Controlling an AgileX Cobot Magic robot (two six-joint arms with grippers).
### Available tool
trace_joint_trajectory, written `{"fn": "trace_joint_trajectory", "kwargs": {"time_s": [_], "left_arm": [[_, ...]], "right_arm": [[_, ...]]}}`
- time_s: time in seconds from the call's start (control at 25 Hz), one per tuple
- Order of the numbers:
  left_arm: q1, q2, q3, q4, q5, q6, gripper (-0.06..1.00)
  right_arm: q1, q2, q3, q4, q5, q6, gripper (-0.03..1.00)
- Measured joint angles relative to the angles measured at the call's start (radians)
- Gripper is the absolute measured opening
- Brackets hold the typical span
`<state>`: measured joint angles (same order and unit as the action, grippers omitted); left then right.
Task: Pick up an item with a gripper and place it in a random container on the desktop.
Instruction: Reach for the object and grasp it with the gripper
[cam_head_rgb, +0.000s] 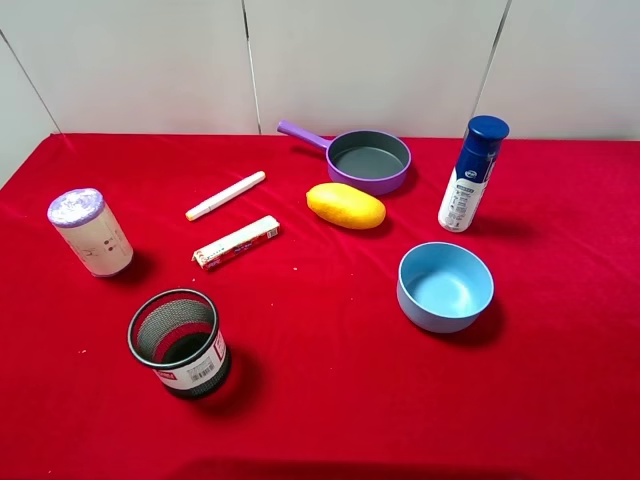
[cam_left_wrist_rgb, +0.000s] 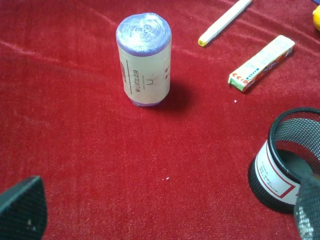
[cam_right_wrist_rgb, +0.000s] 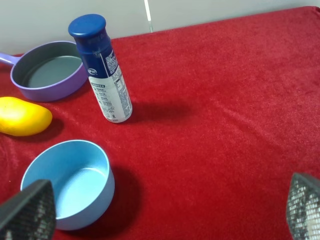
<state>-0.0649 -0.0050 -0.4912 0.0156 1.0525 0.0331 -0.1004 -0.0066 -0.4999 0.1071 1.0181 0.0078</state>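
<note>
1. Exterior high view: the bottle (cam_head_rgb: 472, 175) stands upright on the red desktop (cam_head_rgb: 330, 400), at about two o'clock from the table's middle, and nothing touches it; neither of my arms shows in this view
2. The light blue bowl (cam_head_rgb: 440, 315) sits at about four o'clock from the middle, with the bottle near it at roughly twelve to one o'clock but apart from it; the bowl holds nothing
3. My right gripper (cam_right_wrist_rgb: 167, 207) has its jaws spread wide with only red cloth between them; its camera shows both bottle and bowl ahead, neither within the fingers
4. My left gripper (cam_left_wrist_rgb: 165, 215) is likewise spread wide and empty, hanging over the cloth by the white cylinder (cam_left_wrist_rgb: 144, 60) and the mesh cup (cam_left_wrist_rgb: 290, 165), which lie toward nine and seven o'clock of the table, well apart from the bottle
5. I judge that no part of the task is done: reaching for the bottle, closing on it, lifting, carrying it over the bowl and letting go all remain, and my right side looks the better placed for it
</note>
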Motion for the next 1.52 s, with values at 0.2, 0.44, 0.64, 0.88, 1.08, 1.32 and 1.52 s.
{"fn": "trace_joint_trajectory", "kwargs": {"time_s": [0.2, 0.44, 0.64, 0.88, 1.08, 1.32, 1.52], "left_arm": [[0.000, 0.000, 0.000, 0.000, 0.000, 0.000, 0.99], [0.000, 0.000, 0.000, 0.000, 0.000, 0.000, 0.99], [0.000, 0.000, 0.000, 0.000, 0.000, 0.000, 0.99], [0.000, 0.000, 0.000, 0.000, 0.000, 0.000, 0.99], [0.000, 0.000, 0.000, 0.000, 0.000, 0.000, 0.99], [0.000, 0.000, 0.000, 0.000, 0.000, 0.000, 0.99], [0.000, 0.000, 0.000, 0.000, 0.000, 0.000, 0.99]], "right_arm": [[0.000, 0.000, 0.000, 0.000, 0.000, 0.000, 0.69], [0.000, 0.000, 0.000, 0.001, -0.001, 0.000, 0.69], [0.000, 0.000, 0.000, 0.001, -0.001, 0.000, 0.69], [0.000, 0.000, 0.000, 0.014, -0.001, 0.000, 0.69], [0.000, 0.000, 0.000, 0.045, -0.004, 0.000, 0.69], [0.000, 0.042, -0.037, 0.053, 0.000, 0.000, 0.69], [0.000, 0.170, -0.083, 0.057, 0.001, -0.008, 0.69]]}}
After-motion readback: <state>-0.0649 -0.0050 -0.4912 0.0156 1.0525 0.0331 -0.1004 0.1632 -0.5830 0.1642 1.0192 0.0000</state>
